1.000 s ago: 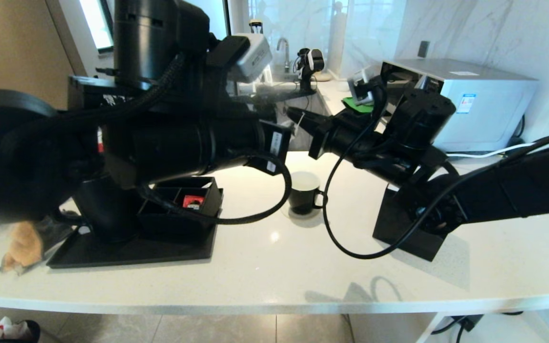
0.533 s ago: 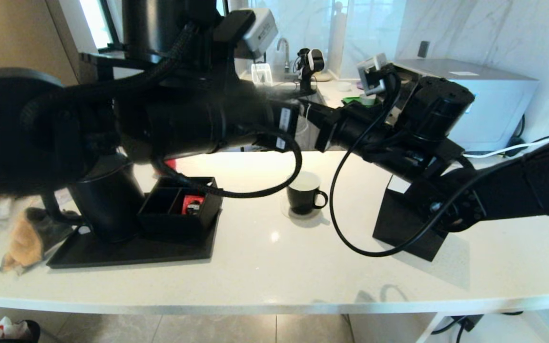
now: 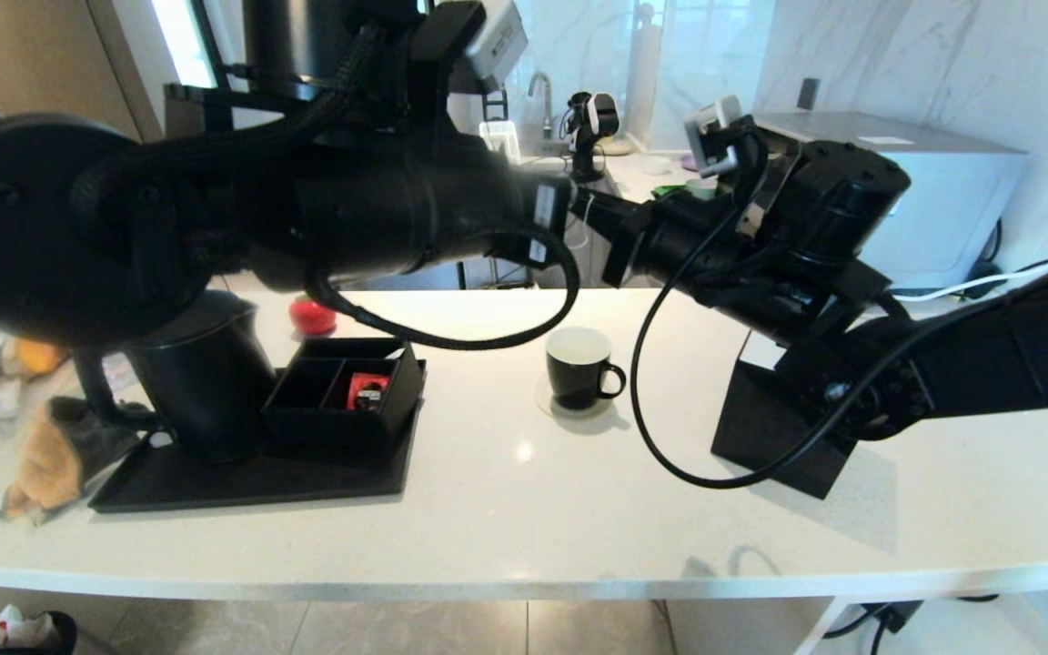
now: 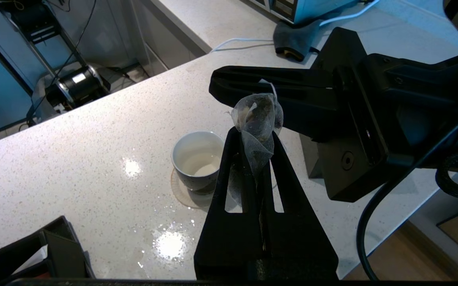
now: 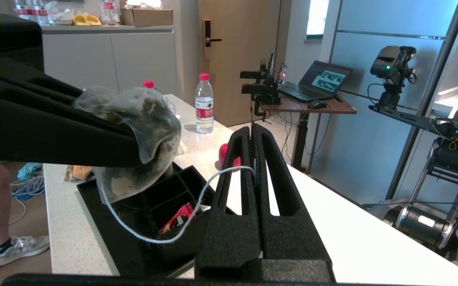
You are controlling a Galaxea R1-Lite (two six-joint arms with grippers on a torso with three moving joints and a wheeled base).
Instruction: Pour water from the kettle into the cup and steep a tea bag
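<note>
Two grippers are closed above the counter (image 3: 524, 509): left gripper (image 4: 253, 137) on the tea bag (image 4: 257, 119), right gripper (image 5: 253, 139) on its string (image 5: 197, 206), cup (image 3: 579, 368) below near the far edge; uneven pulling could tear the pouch.

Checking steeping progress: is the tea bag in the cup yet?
Out: the tea bag hangs pinched in the left gripper, above the cup.

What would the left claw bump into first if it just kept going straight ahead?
Probably the right claw, which lies straight across its path just beyond the tea bag pinched in the left claw. Depth is hard to judge.
</note>
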